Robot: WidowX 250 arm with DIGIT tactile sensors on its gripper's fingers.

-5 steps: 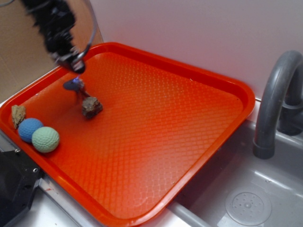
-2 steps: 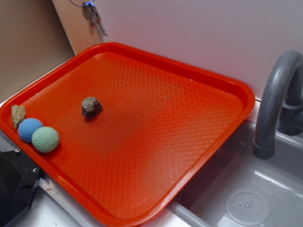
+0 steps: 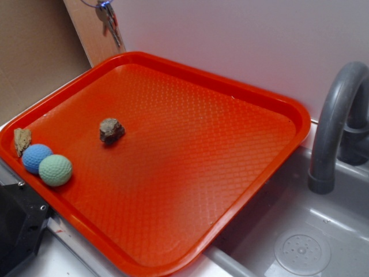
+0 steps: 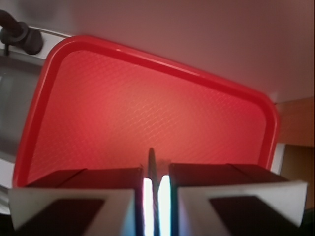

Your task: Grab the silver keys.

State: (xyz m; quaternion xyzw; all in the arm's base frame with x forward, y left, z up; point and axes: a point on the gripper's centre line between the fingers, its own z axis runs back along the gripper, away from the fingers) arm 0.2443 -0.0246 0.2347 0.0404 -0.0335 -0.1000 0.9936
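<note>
The gripper (image 4: 153,189) showed only in the wrist view, filling the bottom edge of the frame. Its two pale, blocky fingers (image 4: 74,196) stood nearly together, with a thin dark sliver pinched upright in the narrow gap between them. It looked down from well above the surface. In the exterior view the arm was out of frame

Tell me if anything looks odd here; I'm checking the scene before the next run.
Only the keys: they dangle in the air above the far left corner of the orange tray, clear of it. In the wrist view the tool is pinched on a thin edge. The rock, two balls and the scrap lie undisturbed.
</note>
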